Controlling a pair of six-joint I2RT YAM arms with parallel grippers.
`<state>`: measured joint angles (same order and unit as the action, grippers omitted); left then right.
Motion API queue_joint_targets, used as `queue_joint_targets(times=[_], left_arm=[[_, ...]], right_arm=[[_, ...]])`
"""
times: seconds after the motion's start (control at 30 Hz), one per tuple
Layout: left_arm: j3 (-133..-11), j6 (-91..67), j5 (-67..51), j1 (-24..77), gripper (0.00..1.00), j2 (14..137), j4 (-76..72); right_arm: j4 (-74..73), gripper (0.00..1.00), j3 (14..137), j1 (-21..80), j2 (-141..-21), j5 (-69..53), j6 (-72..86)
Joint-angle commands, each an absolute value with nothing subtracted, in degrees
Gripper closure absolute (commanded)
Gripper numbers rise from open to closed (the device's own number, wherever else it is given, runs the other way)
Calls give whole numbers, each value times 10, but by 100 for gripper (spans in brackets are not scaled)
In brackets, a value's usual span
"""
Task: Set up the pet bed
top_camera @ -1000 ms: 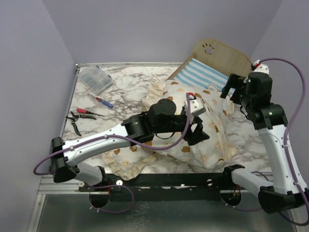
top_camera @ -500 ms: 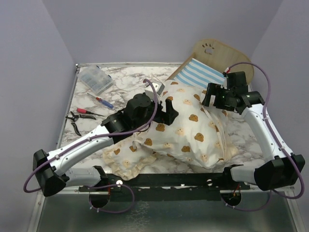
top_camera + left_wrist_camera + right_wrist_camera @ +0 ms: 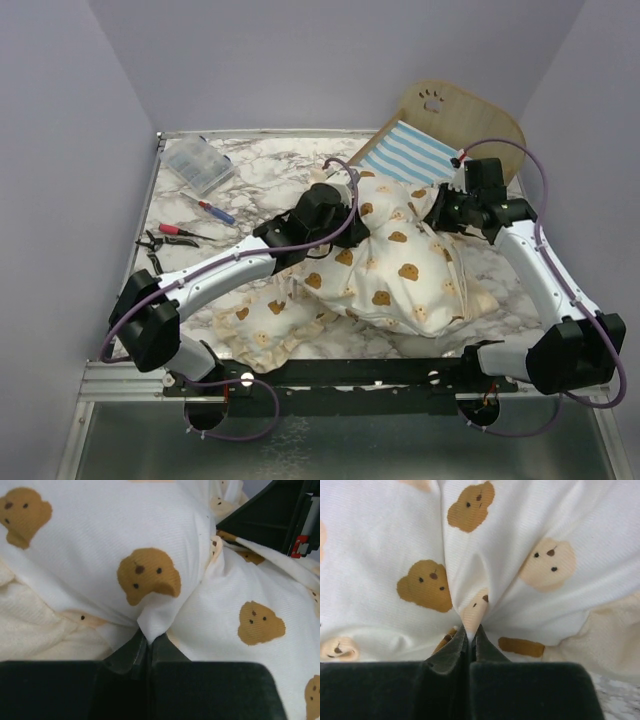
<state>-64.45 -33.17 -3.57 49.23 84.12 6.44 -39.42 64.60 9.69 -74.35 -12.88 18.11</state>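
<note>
Underneath, marble table [image 3: 270, 165]; lilac walls [image 3: 300, 60]; pet bed [image 3: 470, 115] far-right

Bear-print cushion [image 3: 400, 275] on the marble table [image 3: 260, 170]. Left gripper [image 3: 345, 222] and right gripper [image 3: 434, 214] meet the cushion's far side, near the pet bed [image 3: 470, 125].

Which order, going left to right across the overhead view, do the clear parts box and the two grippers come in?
clear parts box → left gripper → right gripper. The bear-print cushion and pet bed overlap these, so they are left out.
</note>
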Motion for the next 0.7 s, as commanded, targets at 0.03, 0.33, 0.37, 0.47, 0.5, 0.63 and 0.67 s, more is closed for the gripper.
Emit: queue_joint_targets(times=[0.03, 0.33, 0.37, 0.47, 0.5, 0.63, 0.67], left_arm=[[-727, -264, -53, 486, 100, 839, 58], [-948, -83, -39, 437, 100, 944, 102], [-973, -65, -36, 432, 100, 958, 105], [-1051, -12, -14, 427, 100, 1003, 108], [-1073, -4, -6, 424, 100, 1019, 107], [-1146, 18, -4, 413, 100, 1089, 116], [-1154, 16, -4, 412, 100, 1105, 118]], right_arm=[[-364, 100, 677, 100, -695, -129, 179], [-253, 100, 764, 100, -666, 20, 163], [-237, 100, 768, 100, -665, 36, 160], [-181, 100, 762, 100, -658, 75, 150], [-160, 100, 754, 100, -656, 85, 145], [-130, 100, 746, 100, -678, 117, 128], [-122, 100, 739, 100, -684, 118, 125]])
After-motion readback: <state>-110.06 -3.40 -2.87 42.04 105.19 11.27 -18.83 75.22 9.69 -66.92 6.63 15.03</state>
